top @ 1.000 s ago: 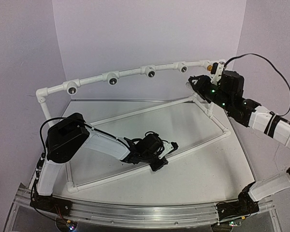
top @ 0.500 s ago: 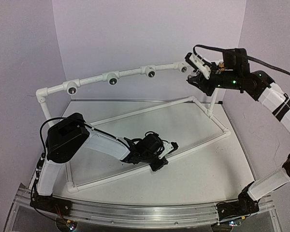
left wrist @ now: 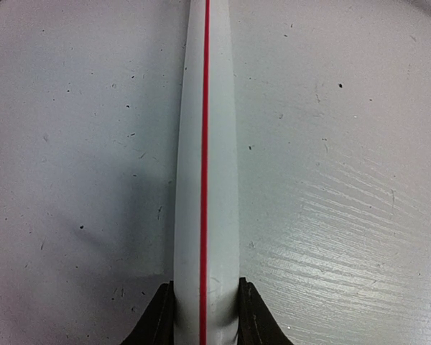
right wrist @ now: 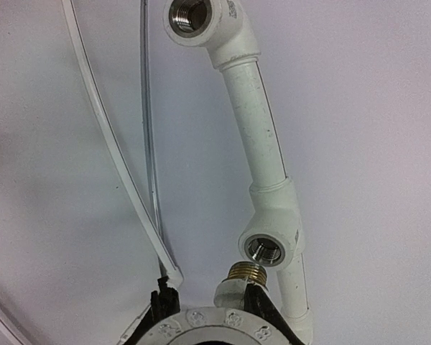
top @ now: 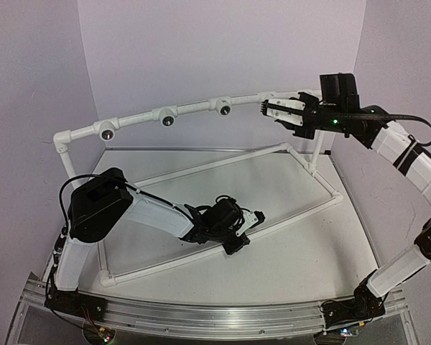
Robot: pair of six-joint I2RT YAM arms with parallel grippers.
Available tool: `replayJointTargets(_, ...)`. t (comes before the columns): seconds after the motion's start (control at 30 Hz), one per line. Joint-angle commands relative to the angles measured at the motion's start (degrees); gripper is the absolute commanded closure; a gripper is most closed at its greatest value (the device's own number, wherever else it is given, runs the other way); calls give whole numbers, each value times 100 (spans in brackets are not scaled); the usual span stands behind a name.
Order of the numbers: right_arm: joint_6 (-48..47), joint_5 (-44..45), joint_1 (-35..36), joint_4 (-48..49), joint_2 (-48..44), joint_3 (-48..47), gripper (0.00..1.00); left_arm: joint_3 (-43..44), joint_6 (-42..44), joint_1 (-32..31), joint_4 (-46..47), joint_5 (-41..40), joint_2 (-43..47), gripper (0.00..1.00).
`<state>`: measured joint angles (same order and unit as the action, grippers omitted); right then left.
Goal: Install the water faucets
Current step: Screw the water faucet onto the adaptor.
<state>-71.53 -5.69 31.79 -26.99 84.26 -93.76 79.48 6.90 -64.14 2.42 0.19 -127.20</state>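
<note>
At the right end of the pipe frame (right wrist: 262, 115), white faucet (right wrist: 223, 320) meets socket.
My right gripper (right wrist: 214, 295) pinches the white faucet, threaded end leading. The nearest socket (right wrist: 264, 249) lies just beyond that tip and slightly right, so the stem's axis misses the hole and is not yet entered. My right arm is nearer; my left gripper (left wrist: 205, 320) is clamped on the near base pipe (left wrist: 205, 144), well apart.

**White desk carrying a pipe frame**

The desk (top: 294, 244) is pale white, flecked with small dark specks. A white pipe frame (top: 201, 167) rests on it by its base pipes: one along the far side, one down the right, one slanting from near left to right. An aluminium rail (top: 223, 316) edges the near side.
</note>
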Motion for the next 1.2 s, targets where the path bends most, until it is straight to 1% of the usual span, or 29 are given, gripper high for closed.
replayJointTargets(0.0, -779, 334, 4, 1346, 78, 300, 100, -372, 52, -102, -1601, 136, -937, 100)
replayJointTargets(0.1, -1641, 769, 29, 3048, -84, 1378, 100, -372, 59, -106, -1606, 136, -938, 100)
replayJointTargets(0.2, -2495, 1038, 29, 4204, -81, 1948, 100, -372, 65, -99, -1604, 149, -938, 100)
replayJointTargets(0.27, -2776, 1087, 29, 4596, -49, 2118, 100, -370, 68, -100, -1603, 154, -935, 100)
replayJointTargets(0.33, -2860, 1116, 29, 4745, -3, 2111, 100, -364, 75, -93, -1604, 174, -943, 100)
replayJointTargets(0.53, -3109, 1062, 32, 4712, -98, 2157, 100, -347, 72, -76, -1609, 183, -952, 100)
replayJointTargets(0.63, -3160, 1061, 45, 4342, -297, 2222, 100, -345, 67, -72, -1612, 192, -956, 100)
replayJointTargets(0.7, -3090, 1049, 50, 4271, -394, 2275, 100, -330, 66, -64, -1611, 191, -968, 100)
replayJointTargets(0.93, -3170, 1226, 266, 3661, -772, 2407, 100, -256, 71, -63, -1669, 208, -1011, 100)
replayJointTargets(1.03, -3142, 1290, 318, 3715, -769, 2431, 100, -224, 81, -63, -1703, 227, -1041, 100)
replayJointTargets(1.17, -3112, 1455, 341, 3925, -541, 2319, 100, -187, 79, -64, -1738, 232, -1060, 100)
